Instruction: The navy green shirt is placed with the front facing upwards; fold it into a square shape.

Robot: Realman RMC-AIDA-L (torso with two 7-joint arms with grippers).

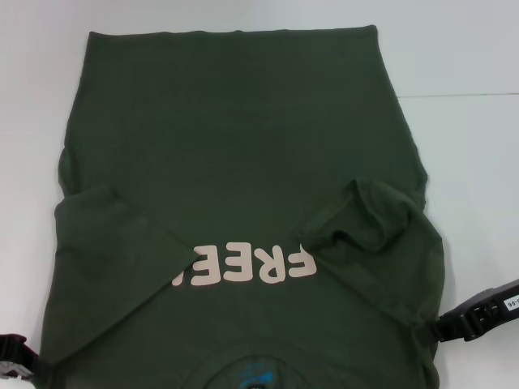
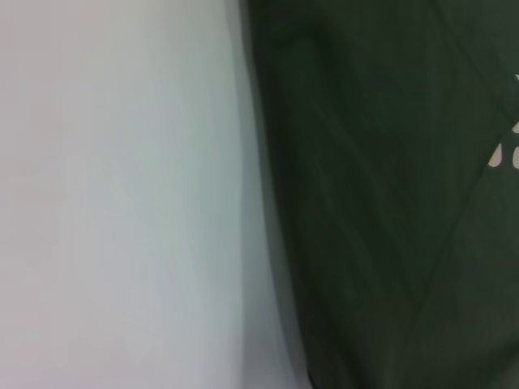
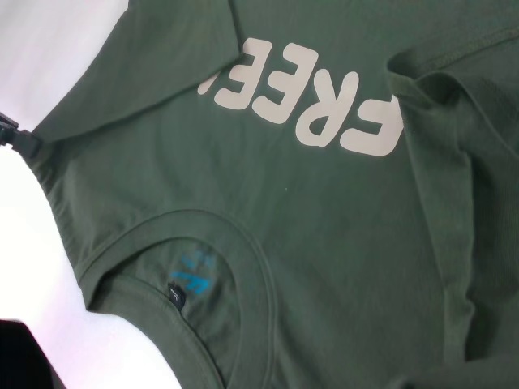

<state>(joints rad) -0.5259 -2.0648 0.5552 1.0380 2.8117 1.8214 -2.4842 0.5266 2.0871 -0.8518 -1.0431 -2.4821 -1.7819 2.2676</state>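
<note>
So we've got the big dark olive-green cotton T-shirt (image 1: 243, 162) lying front-up on the white table (image 1: 470, 49), collar end nearest us and hem at the far side. Both sleeves are already flopped inward over the chest. The left one covers the tail end of the pale pinkish "FREE!" lettering (image 1: 251, 265), and the right one is bunched up and wrinkly just beside the F.

Our left gripper (image 1: 18, 361) sits at the near left corner of the shirt, right at the shoulder edge, and our right gripper (image 1: 478, 314) is at the near right edge. Both sets of fingers are nearly shut, pinching cloth at the shirt's edges.

Handling-wise, this looks light, floppy and not slippery, so it should drape and crease wherever we lift it. It'll sag in the middle if we only grab one side. Best bet, we reckon, is pinching both shoulder corners near the collar (image 3: 243, 267) and carrying them together toward the hem.
</note>
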